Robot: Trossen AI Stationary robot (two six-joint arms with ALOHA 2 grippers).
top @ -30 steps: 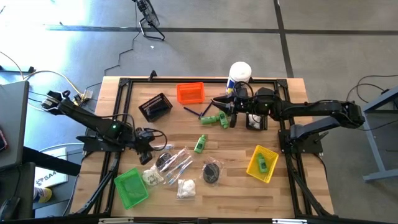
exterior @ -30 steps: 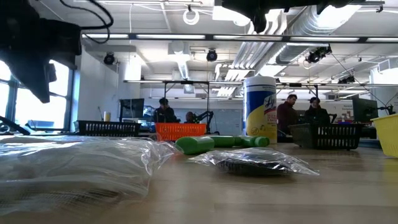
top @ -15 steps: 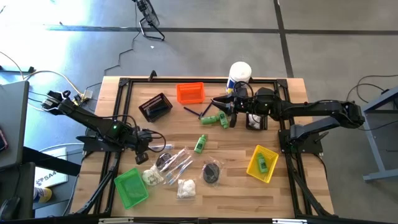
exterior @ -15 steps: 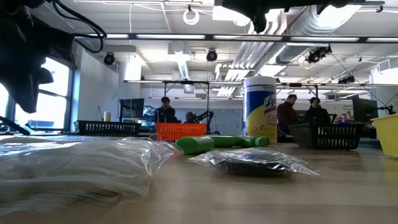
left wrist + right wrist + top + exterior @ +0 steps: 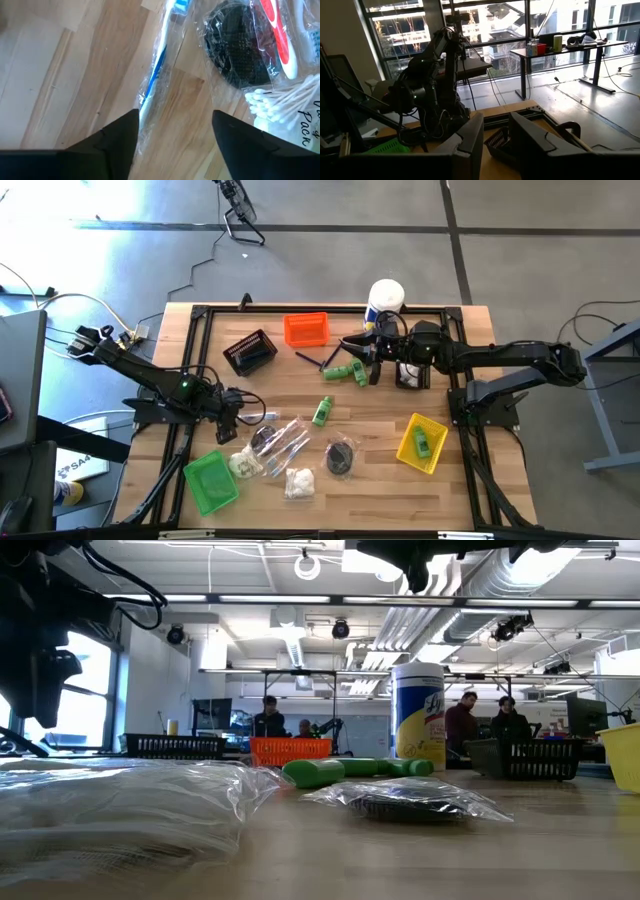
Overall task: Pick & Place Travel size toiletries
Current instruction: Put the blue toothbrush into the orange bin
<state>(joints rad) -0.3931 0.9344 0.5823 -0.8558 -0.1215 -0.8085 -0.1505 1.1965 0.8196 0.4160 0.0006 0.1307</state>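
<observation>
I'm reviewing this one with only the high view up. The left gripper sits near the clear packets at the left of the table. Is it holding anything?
Observer: No. In the left wrist view the left gripper is open, with bare wood between its fingers.
Operator: What lies right in front of it?
Observer: A clear-wrapped toothbrush with a blue handle, lying along the inner edge of one finger.
Operator: And that dark round thing in the pile?
Observer: Close up it is a black mesh bundle in clear wrap, next to a pack of cotton swabs.
Operator: The right gripper?
Observer: The right gripper holds nothing; it is raised, facing across the table toward the other arm.
</observation>
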